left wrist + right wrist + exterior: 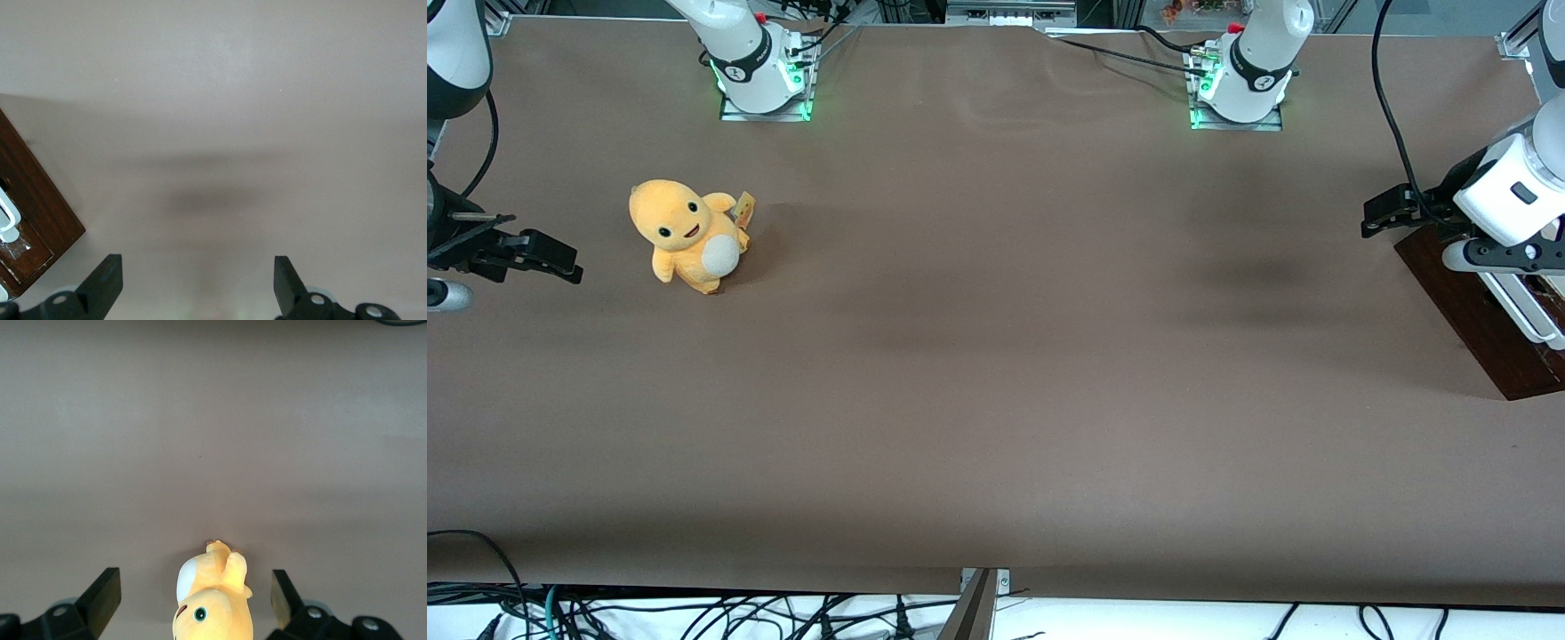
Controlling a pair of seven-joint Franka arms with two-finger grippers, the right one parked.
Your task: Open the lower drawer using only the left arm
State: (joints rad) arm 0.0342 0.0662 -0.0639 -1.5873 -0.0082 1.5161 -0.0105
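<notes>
The dark brown wooden cabinet front [1480,329] stands at the working arm's end of the table, partly cut off by the view's edge. A white bar handle [1527,313] shows on it, and no pale inside shows. I cannot tell which drawer this handle belongs to. The front [33,207] and a bit of white handle [7,223] also show in the left wrist view. The left arm [1507,200] hangs near the cabinet's front edge. Its gripper [1392,212] [198,263] is open and empty above bare table, in front of the cabinet, clear of the handle.
A yellow plush toy [685,233] sits on the brown table [996,356] toward the parked arm's end, also seen in the right wrist view [213,600]. Two arm bases [763,76] [1240,84] stand farthest from the front camera.
</notes>
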